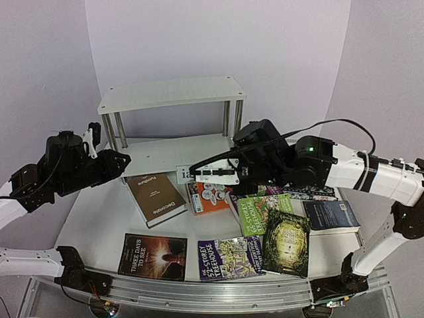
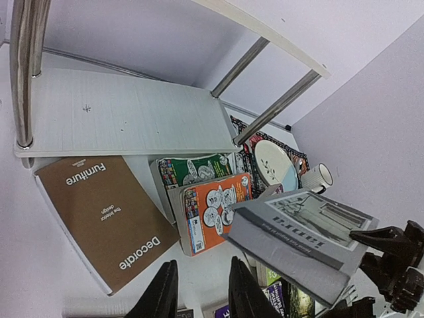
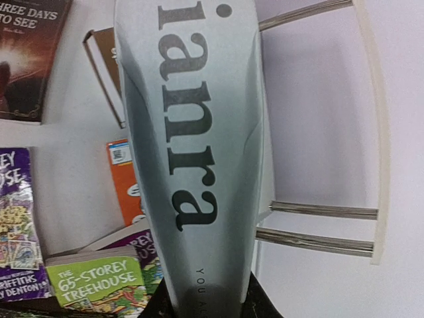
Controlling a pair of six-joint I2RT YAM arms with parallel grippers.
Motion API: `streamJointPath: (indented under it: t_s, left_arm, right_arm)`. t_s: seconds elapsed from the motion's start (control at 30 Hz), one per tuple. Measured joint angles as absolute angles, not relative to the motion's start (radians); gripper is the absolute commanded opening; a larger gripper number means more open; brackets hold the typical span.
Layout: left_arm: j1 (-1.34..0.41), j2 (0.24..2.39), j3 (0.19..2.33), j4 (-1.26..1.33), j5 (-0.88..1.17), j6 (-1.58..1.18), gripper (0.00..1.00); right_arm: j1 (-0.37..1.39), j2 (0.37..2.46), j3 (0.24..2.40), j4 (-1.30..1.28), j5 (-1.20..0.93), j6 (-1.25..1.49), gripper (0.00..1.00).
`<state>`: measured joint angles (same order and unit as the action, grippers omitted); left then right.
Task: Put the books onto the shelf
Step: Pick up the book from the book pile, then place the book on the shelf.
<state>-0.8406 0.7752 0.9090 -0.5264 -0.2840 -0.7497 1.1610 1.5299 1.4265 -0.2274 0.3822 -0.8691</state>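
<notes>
Right hand (image 1: 235, 173) clamps grey ianra book (image 3: 192, 146), fingers mostly hidden behind it; left hand (image 2: 202, 268) slightly parted, empty, partly cropped.

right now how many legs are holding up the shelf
4: near-left leg, far-left leg, far-right leg, near-right leg, one at each corner of the shelf; none hidden.

1. Left arm (image 1: 66, 169): blocky black wrist housings, white lower link, two black tapered fingers (image 2: 161, 295).
2. Right arm (image 1: 371, 173): glossy white tubes, black joints, looping black cable (image 1: 331, 122), small green light (image 1: 309, 148).
</notes>
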Motion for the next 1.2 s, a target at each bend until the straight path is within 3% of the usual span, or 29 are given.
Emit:
streamJointPath:
  t_s: [0.4,1.2]
  left_arm:
    - [-0.841,0.689,0.861,-0.541,-0.369,-0.813,0.27]
    - [-0.841,0.749,0.864,-0.541,-0.424,-0.841,0.23]
  right_arm:
    - [1.119,1.592,1.562,0.003,0.513,-1.140,0.13]
    - [0.836,2.080,2.112,0.244,0.292,-1.342,0.16]
